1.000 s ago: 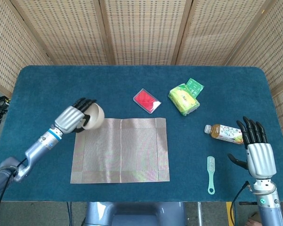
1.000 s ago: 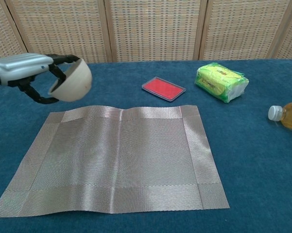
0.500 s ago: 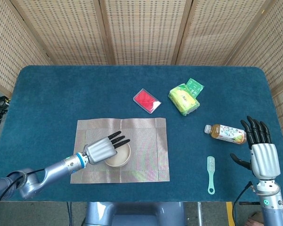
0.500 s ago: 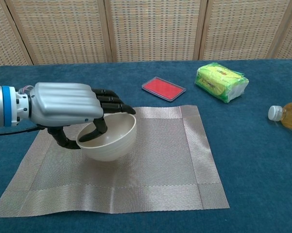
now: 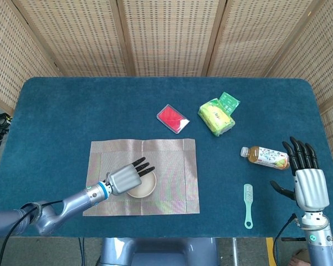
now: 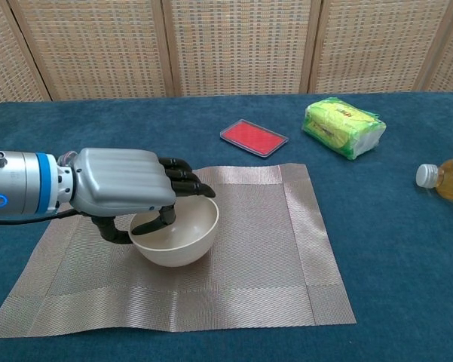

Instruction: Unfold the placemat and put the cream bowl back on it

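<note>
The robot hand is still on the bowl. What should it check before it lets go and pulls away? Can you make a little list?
1. Placemat lies unfolded and flat: ok.
2. Cream bowl is over the placemat, well inside its edges: ok.
3. Bowl stands upright: ok, its opening faces up.
4. Bowl's bottom rests on the mat: ok, it looks down in the chest view.
5. Left hand is free of the bowl: not ok; fingers hook over the rim into the bowl, thumb below.
6. Right hand is out of the way: ok, it is open at the far side near the bottle.
</note>
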